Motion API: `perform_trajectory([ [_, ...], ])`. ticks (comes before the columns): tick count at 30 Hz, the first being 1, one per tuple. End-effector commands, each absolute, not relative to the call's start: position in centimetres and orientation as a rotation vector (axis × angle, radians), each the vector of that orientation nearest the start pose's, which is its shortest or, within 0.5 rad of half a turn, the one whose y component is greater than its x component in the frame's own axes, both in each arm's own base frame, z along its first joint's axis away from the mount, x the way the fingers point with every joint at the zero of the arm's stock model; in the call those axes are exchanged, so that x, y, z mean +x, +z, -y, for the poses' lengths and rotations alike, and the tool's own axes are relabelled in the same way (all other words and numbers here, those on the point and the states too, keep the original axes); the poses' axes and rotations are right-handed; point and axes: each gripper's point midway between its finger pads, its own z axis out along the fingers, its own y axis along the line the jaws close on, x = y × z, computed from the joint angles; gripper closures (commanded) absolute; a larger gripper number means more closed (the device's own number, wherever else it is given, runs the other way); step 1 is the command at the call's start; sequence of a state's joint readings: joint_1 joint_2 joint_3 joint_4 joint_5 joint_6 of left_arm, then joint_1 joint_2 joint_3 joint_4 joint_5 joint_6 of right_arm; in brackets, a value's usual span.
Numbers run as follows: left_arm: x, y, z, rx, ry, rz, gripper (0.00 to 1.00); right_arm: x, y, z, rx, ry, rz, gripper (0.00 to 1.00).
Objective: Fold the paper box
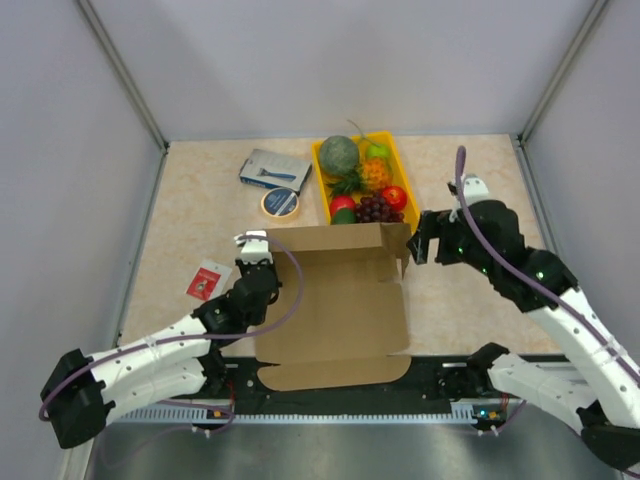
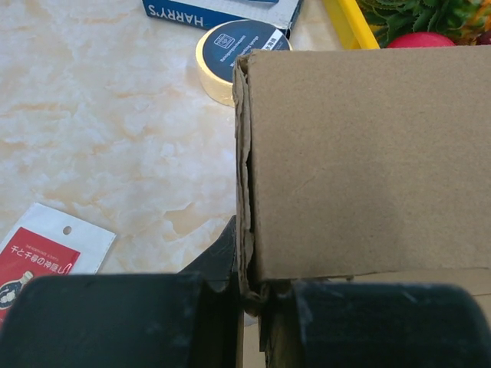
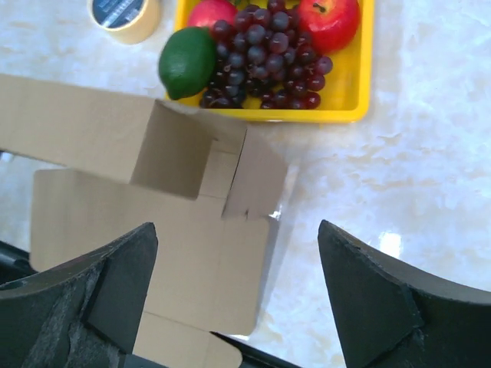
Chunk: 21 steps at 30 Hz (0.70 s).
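Left gripper [image 1: 252, 246], at the left of the top view: jaws closed almost fully on the left end of the paper box [image 1: 335, 320]. They pinch the raised rear wall [image 1: 330, 238] at its corner crease (the wrist view shows the cardboard edge sandwiched between the two black fingers [image 2: 115, 318]).

Centre: the box lies on the table [image 1: 200, 190] between the two arms. Its near edge is by their bases and its far edge is just in front of the yellow fruit tray [image 1: 318, 165].

Right: right gripper [image 1: 420, 246], jaws spread wide and holding nothing. It is poised just beside the right end of the rear wall, where a corner tab [image 3: 253, 180] stands turned inward.

Progress, as judged from the sheet: early. Only the rear wall is upright, with its end tabs partly bent. The base panel is flat, the front flap [image 1: 335, 372] lies flat at the near edge, and no side wall appears raised. Left to do, by this reading: raise the side walls, tuck the tabs, bring up the front and close the lid.
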State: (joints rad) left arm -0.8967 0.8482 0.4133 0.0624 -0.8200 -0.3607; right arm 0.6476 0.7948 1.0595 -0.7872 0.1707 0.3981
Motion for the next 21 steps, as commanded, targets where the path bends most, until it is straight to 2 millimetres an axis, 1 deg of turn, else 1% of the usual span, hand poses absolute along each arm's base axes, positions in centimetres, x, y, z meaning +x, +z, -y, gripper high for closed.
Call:
perform_trajectory([
  [1,26.5,16.7,14.3,-0.038,-0.148,-1.759,1.0,23.0,25.7,-13.9,-0.341,0.417,-2.218,0.18],
  [2,26.4,16.6,14.4,-0.036,-0.153,-1.755,1.0,23.2,25.3,-14.3,-0.367,0.426,-2.236,0.2],
  [4,26.4,16.5,14.5,-0.023,-0.153,-1.755,1.0,24.0,24.1,-14.2,-0.423,0.365,-2.281,0.23],
  [5,26.4,16.3,14.4,-0.019,-0.151,-1.757,1.0,24.2,23.9,-14.4,-0.445,0.365,-2.288,0.24],
  [7,26.4,16.2,14.5,-0.006,-0.152,-1.757,1.0,24.6,23.8,-15.2,-0.517,0.385,-2.284,0.26],
  [10,26.4,16.1,14.7,0.015,-0.151,-1.756,1.0,25.3,23.8,-15.7,-0.597,0.383,-2.263,0.27],
  [12,26.4,16.0,14.7,0.024,-0.148,-1.756,1.0,25.9,23.8,-15.7,-0.608,0.359,-2.253,0.27],
  [13,26.3,15.9,14.8,0.034,-0.151,-1.759,1.0,26.3,23.9,-15.7,-0.65,0.338,-2.235,0.26],
  [15,26.3,15.7,14.8,0.039,-0.149,-1.761,1.0,27.0,23.2,-15.7,-0.68,0.306,-2.247,0.25],
  [17,26.3,15.7,15.0,0.049,-0.159,-1.76,1.0,27.7,23.2,-15.6,-0.685,0.268,-2.253,0.24],
  [20,26.3,15.7,15.1,0.061,-0.163,-1.759,1.0,28.0,23.2,-16.4,-0.764,0.259,-2.23,0.25],
  [21,26.3,15.7,15.1,0.068,-0.159,-1.76,1.0,28.4,23.1,-16.6,-0.78,0.245,-2.222,0.26],
])
